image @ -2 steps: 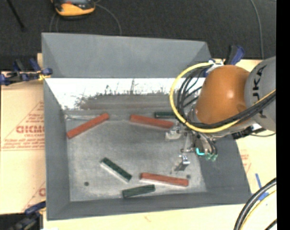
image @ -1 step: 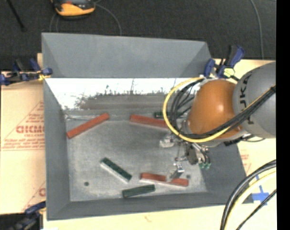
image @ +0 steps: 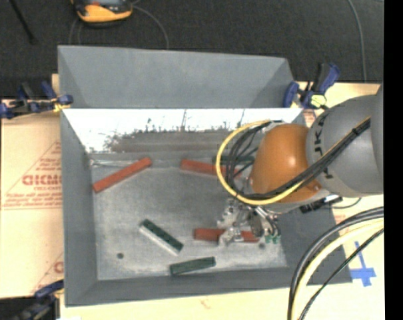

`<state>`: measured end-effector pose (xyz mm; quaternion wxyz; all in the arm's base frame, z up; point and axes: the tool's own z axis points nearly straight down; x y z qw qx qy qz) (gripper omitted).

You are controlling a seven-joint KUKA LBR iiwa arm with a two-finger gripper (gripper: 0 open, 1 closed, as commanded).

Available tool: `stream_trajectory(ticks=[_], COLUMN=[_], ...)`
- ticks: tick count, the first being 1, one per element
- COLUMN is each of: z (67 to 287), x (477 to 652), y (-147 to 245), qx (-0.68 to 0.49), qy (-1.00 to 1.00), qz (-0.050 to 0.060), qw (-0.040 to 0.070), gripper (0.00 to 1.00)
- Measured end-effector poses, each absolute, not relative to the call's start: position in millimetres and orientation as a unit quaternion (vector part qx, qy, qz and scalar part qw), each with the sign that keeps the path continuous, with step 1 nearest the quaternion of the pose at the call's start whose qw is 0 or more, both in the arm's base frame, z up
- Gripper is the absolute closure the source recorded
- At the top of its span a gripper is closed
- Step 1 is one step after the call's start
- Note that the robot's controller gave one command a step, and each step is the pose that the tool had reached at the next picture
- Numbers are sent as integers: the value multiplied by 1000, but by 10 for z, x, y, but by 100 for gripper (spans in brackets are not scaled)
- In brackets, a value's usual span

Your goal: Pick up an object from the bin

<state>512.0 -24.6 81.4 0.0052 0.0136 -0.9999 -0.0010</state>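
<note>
Pincer (image: 240, 231) hangs low in the lower right of the grey bin (image: 174, 82), over the right end of a short red-brown bar (image: 206, 233); whether it is spread or pinching, I cannot tell. That bar lies flat, its long axis running left to right. Just left lies a slanted green-and-white bar (image: 161, 237), and below it a dark green bar (image: 192, 266). A long orange bar (image: 121, 174) and a red bar (image: 200, 167) lie nearer the upper wall.
</note>
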Motion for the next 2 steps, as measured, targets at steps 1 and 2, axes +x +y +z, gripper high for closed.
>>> stream_trajectory(ticks=[1, 2], z=[814, 2117], x=[5122, 5176], y=[-246, -227], qx=[14, 17], qy=[-1000, -1000], qz=[-1, 1], qw=[5, -2], gripper=[100, 100])
